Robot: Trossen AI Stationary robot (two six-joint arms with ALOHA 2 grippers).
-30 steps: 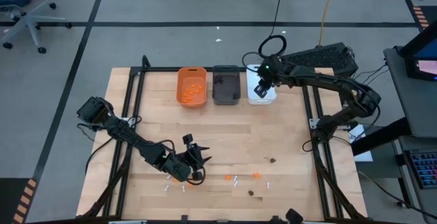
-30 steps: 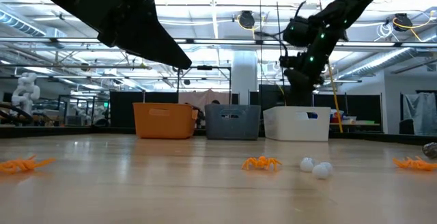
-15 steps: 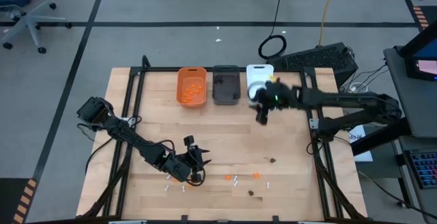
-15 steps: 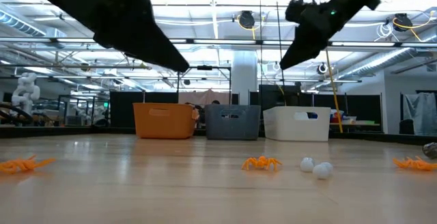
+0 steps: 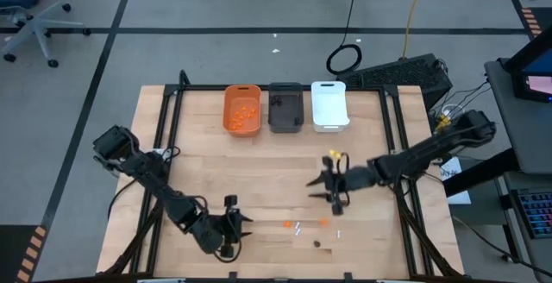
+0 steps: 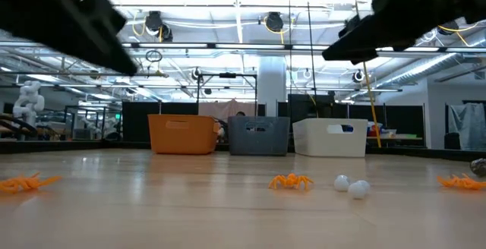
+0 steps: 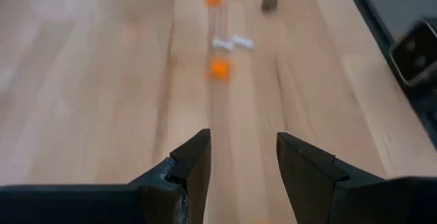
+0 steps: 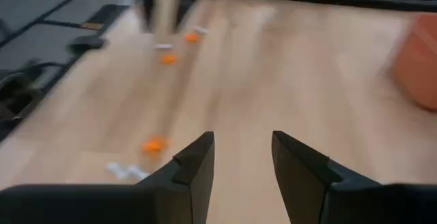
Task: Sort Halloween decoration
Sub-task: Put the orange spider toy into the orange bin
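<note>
Hovering empty and parted, right end effector [image 5: 335, 188] and left end effector [image 5: 231, 228] flank loose pieces [image 5: 297, 226] on the counter [image 5: 198, 158], likely lining up picks.

Robotics lab: ceiling trusses [image 6: 228, 48], office chair [image 5: 30, 24], taped concrete floor [image 5: 216, 31].

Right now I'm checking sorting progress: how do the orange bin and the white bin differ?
The orange bin sits at the left end of the row; the white bin sits at the right end. From above, the orange bin holds several orange pieces, while the white bin looks empty. Both are similar-sized rectangular bins at the table's far edge.
</note>
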